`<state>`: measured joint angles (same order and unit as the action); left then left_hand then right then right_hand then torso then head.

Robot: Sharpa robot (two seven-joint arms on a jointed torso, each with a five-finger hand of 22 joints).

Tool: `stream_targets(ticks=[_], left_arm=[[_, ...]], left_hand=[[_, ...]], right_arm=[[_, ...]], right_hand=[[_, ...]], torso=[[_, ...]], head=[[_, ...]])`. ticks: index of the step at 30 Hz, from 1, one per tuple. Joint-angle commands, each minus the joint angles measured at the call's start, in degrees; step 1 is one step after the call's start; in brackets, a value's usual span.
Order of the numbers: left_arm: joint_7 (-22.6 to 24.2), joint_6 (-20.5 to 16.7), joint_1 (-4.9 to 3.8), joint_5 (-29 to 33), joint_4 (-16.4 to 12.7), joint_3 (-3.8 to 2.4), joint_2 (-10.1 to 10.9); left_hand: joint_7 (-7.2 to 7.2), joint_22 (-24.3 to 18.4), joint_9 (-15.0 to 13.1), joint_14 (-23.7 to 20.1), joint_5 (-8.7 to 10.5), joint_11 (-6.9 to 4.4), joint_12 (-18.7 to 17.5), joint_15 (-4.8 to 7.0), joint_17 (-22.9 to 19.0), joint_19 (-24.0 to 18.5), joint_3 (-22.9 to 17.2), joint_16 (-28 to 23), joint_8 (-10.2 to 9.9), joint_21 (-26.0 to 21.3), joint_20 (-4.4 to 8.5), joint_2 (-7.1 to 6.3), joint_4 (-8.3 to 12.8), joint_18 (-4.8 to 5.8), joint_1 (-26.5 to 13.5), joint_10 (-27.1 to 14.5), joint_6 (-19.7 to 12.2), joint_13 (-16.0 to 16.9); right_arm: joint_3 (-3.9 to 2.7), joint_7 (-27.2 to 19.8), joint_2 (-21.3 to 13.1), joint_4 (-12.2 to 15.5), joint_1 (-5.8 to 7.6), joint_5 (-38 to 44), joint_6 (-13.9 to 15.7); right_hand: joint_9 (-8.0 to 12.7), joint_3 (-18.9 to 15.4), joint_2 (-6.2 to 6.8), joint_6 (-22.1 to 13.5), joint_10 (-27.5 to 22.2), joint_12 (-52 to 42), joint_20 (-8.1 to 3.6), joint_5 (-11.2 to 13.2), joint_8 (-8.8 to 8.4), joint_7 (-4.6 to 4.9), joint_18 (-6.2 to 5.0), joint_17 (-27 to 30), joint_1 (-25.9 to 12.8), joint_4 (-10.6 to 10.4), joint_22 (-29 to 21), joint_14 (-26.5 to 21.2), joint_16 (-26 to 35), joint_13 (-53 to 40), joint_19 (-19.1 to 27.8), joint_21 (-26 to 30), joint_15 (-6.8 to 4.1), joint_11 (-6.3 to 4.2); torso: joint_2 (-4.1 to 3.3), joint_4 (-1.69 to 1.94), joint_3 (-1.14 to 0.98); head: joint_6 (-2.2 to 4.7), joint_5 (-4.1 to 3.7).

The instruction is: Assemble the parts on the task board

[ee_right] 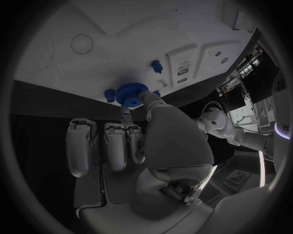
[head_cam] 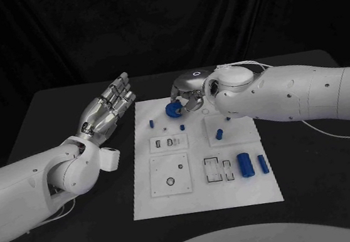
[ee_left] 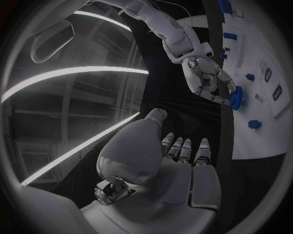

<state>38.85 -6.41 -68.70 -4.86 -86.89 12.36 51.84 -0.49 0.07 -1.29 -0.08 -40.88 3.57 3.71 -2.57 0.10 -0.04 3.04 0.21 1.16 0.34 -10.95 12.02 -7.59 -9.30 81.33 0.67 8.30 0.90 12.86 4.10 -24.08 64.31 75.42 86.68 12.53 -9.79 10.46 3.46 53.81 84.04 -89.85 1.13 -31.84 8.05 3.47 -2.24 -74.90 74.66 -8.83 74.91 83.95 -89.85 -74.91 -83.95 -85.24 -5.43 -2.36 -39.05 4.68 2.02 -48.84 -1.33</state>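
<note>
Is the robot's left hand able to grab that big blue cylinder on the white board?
Probably not easily: the left hand hovers open beside the board's far left edge, while the big blue cylinder lies near the white task board's opposite side. Nothing blocks it, though.

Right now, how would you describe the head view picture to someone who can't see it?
The robot's right hand holds a blue toothed wheel over the far edge of a white board carrying small blue pieces. Its left hand hangs open beside the board.

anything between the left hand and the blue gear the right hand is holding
Only bare task board and black table; in the head view nothing stands between the left hand and the gear held by the right hand.
</note>
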Motion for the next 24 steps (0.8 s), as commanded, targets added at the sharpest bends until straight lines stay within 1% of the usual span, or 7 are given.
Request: stream_targets(ticks=[1, 5, 8, 9, 13, 17, 24], left_arm=[[2.5, 0.8, -0.02, 0.0, -0.1, -0.05, -0.1], [2.5, 0.9, -0.02, 0.0, -0.1, -0.05, -0.1], [2.4, 0.9, -0.02, 0.0, -0.1, -0.05, -0.1], [2.4, 1.0, -0.02, 0.0, -0.1, -0.05, -0.1], [2.3, 1.1, -0.02, 0.0, 0.0, -0.05, -0.1], [2.3, 1.2, -0.02, 0.0, 0.0, -0.05, -0.2], [2.1, 1.4, -0.02, 0.0, 0.1, -0.05, -0.2]], left_hand=[[-0.17, -0.1, 0.0, 0.1, 0.39, 0.36, 0.0, -0.42, -0.1, 0.0, -0.4, -0.2, 0.2, -0.3, -0.32, 0.37, 0.0, -0.96, -0.4, 0.2, 0.1, -0.1], [-0.12, -0.1, 0.0, 0.1, 0.41, 0.38, 0.0, -0.46, -0.1, 0.0, -0.4, -0.2, 0.2, -0.3, -0.35, 0.36, 0.1, -0.96, -0.4, 0.2, 0.2, 0.0], [0.01, -0.1, -0.1, 0.1, 0.43, 0.41, 0.0, -0.5, -0.1, 0.0, -0.4, -0.2, 0.2, -0.3, -0.39, 0.36, 0.1, -0.96, -0.4, 0.1, 0.3, -0.1], [0.01, -0.1, -0.1, 0.1, 0.43, 0.41, 0.0, -0.5, -0.1, 0.0, -0.4, -0.2, 0.2, -0.3, -0.39, 0.36, 0.1, -0.96, -0.4, 0.1, 0.3, -0.1], [0.16, -0.1, -0.1, 0.1, 0.45, 0.43, 0.0, -0.54, -0.1, 0.0, -0.5, -0.2, 0.2, -0.3, -0.43, 0.34, 0.1, -0.96, -0.5, 0.1, 0.3, -0.1], [0.23, -0.1, -0.1, 0.1, 0.46, 0.43, 0.0, -0.56, -0.1, 0.0, -0.5, -0.2, 0.2, -0.3, -0.45, 0.34, 0.2, -0.96, -0.5, 0.1, 0.3, -0.1], [1.03, -0.1, -0.2, 0.1, 0.48, 0.42, 0.0, -0.67, -0.1, 0.0, -0.7, -0.2, 0.4, -0.3, -0.63, 0.34, 0.3, -0.96, -0.6, 0.1, 0.9, -0.1]], right_arm=[[-0.07, 0.1, 0.3, -0.3, -0.16, 0.0, -0.9], [-0.08, 0.4, 0.5, -0.5, -0.18, 0.0, -1.6], [-0.08, 0.7, 0.7, -0.7, -0.24, 0.0, -2.4], [-0.08, 0.9, 0.7, -0.8, -0.27, 0.0, -2.7], [-0.08, 1.2, 0.7, -0.9, -0.38, 0.0, -3.5], [-0.08, 1.5, 0.6, -1.0, -0.45, 0.0, -4.0], [-0.08, 1.7, 0.6, -0.9, -0.61, 0.0, -4.3]], right_hand=[[-14.6, 0.4, -0.04, -0.6, 6.0, -0.1, 0.22, 0.2, 4.27, -0.1, 0.87, -15.1, 0.6, 0.1, 12.4, 6.1, -0.2, -15.1, -2.9, -0.2, 0.36, 0.58], [-14.6, 0.8, 0.09, -1.3, 6.0, -0.1, 0.31, 0.7, 3.69, -0.1, 0.78, -15.1, 0.6, 0.2, 12.3, 6.1, -0.2, -15.1, -2.7, 0.1, 0.41, 0.63], [-13.6, 1.8, 0.47, -3.8, 6.0, -0.1, 0.55, 1.9, 1.5, 0.12, 0.59, -15.1, 0.3, 0.2, 12.0, 6.1, -0.2, -15.1, -2.3, 0.8, 0.62, 0.87], [-13.6, 1.8, 0.47, -3.8, 6.0, -0.1, 0.55, 1.9, 1.5, 0.12, 0.59, -15.1, 0.3, 0.2, 12.0, 6.1, -0.2, -15.1, -2.3, 0.8, 0.62, 0.87], [-11.6, 2.9, 1.19, -7.5, 6.0, -0.1, 0.74, 2.8, -1.74, 0.24, 0.36, -15.1, 0.1, 0.2, 11.6, 6.1, -0.2, -15.1, -1.7, 1.7, 0.8, 0.99], [-11.2, 3.2, 1.38, -7.9, 6.0, -0.1, 0.77, 3.1, -2.3, 0.28, 0.33, -15.1, 0.1, 0.3, 11.6, 6.1, -0.2, -15.1, -1.6, 1.8, 0.83, 1.01], [-10.8, 3.5, 1.58, -7.7, 6.0, -0.1, 0.8, 3.8, -2.64, 0.3, 0.24, -15.1, 0.3, 0.6, 11.5, 6.1, -0.2, -15.1, -1.4, 2.2, 0.87, 1.04]], torso=[[0.05, -0.3, 0.05], [0.11, -0.36, 0.06], [0.11, -0.42, 0.06], [0.1, -0.43, 0.07], [0.06, -0.37, -0.01], [0.08, -0.21, -0.07], [0.15, -0.33, -0.03]], head=[[-0.07, 0.22], [-0.19, 0.42], [-0.33, 0.49], [-0.35, 0.52], [-0.37, 0.46], [-0.36, 0.23], [-0.52, 0.26]])
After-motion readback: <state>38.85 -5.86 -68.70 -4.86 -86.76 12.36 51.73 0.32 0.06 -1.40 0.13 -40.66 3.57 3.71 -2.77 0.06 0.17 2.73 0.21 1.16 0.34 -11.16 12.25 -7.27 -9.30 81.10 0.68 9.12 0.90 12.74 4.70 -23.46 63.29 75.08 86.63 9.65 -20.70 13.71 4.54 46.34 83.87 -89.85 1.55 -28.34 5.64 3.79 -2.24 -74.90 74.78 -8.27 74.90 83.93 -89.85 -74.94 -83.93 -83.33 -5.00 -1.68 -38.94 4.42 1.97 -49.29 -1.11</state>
